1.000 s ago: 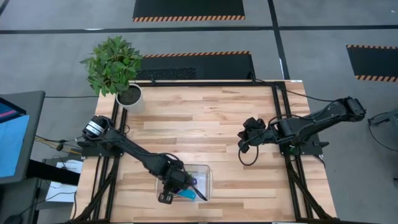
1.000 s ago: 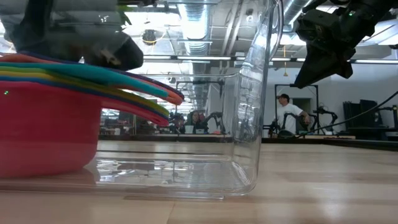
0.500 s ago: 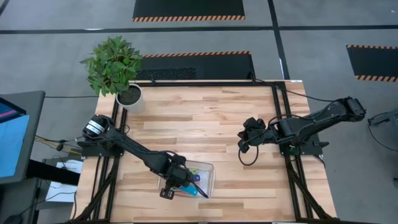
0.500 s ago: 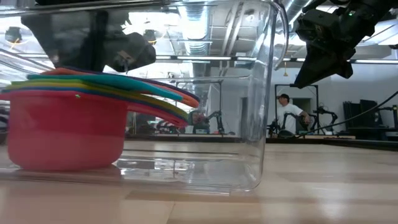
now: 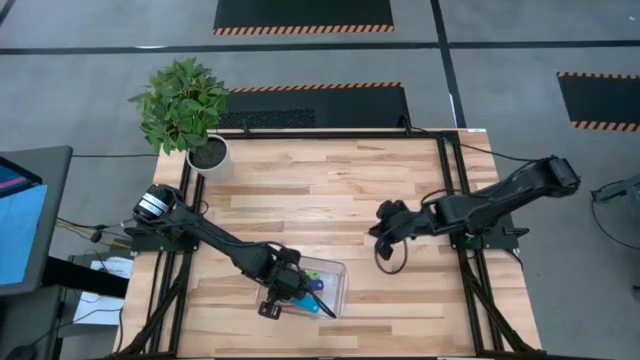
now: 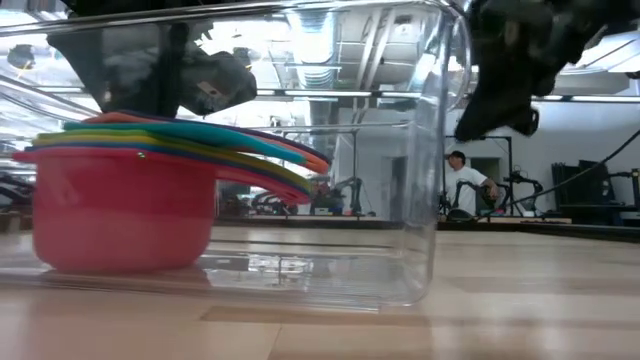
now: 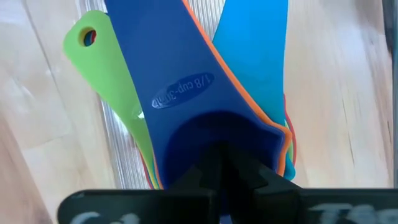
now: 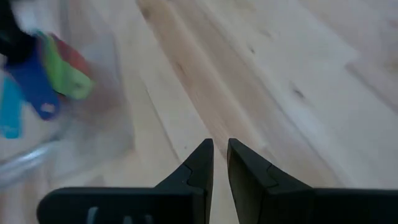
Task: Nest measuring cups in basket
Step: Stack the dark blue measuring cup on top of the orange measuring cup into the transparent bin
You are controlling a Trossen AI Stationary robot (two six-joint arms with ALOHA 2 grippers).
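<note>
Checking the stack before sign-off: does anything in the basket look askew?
Only slightly: the measuring cups sit nested in the basket, but their handles fan apart. The left end effector is over them.

**Measuring cups stacked inside the clear basket**

The measuring cups [image 6: 125, 215] are seen nested in one stack, upright, with the large red cup [image 6: 120, 225] outermost and resting on the basket's floor. Their handles are fanned out above the red one, in green, blue, light blue and orange. The innermost, dark blue cup [image 7: 186, 106] is marked "1/8 cup". The basket [image 5: 335, 290], a clear rectangular tub with rounded corners, is set flat, and the stack is kept towards one end of it.
</note>
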